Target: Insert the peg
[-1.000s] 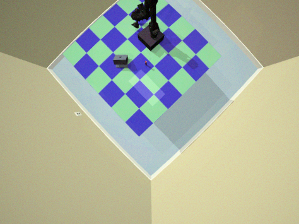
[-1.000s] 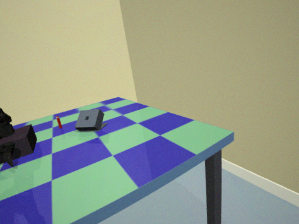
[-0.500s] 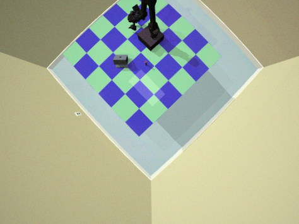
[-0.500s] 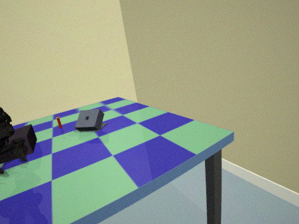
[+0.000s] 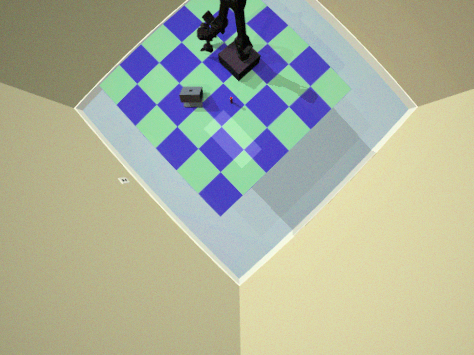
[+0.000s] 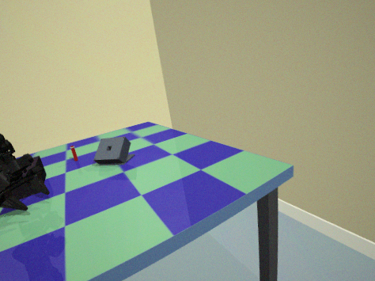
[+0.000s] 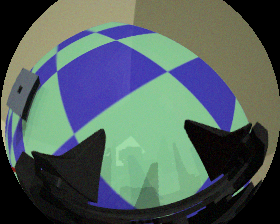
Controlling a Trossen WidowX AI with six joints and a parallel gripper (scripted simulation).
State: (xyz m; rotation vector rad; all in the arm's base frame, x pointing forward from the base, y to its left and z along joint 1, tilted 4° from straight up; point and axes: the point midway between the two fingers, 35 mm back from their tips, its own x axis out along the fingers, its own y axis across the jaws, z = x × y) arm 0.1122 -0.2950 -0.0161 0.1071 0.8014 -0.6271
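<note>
A small red peg (image 5: 231, 99) (image 6: 74, 153) stands upright on the table; a sliver of red, the peg (image 7: 13, 170), shows at the left edge of the wrist view. The grey sloped panel (image 5: 185, 97) (image 6: 119, 146) (image 7: 29, 84) stands beside it, with one small dark, squarish hole (image 5: 190, 90) (image 6: 109, 148) (image 7: 20, 89) in its face. The peg's cross-section is too small to tell. My gripper (image 5: 207, 48) (image 6: 37, 201) (image 7: 146, 128) is open and empty, above the table beside the robot base, well away from both peg and panel.
The checkered table (image 5: 220, 195) (image 6: 221, 182) (image 7: 135, 100) lies under everything. The robot's dark base block (image 5: 239, 65) stands near the gripper. In the exterior view the table's near edge (image 6: 190, 225) and one leg (image 6: 268, 222) show.
</note>
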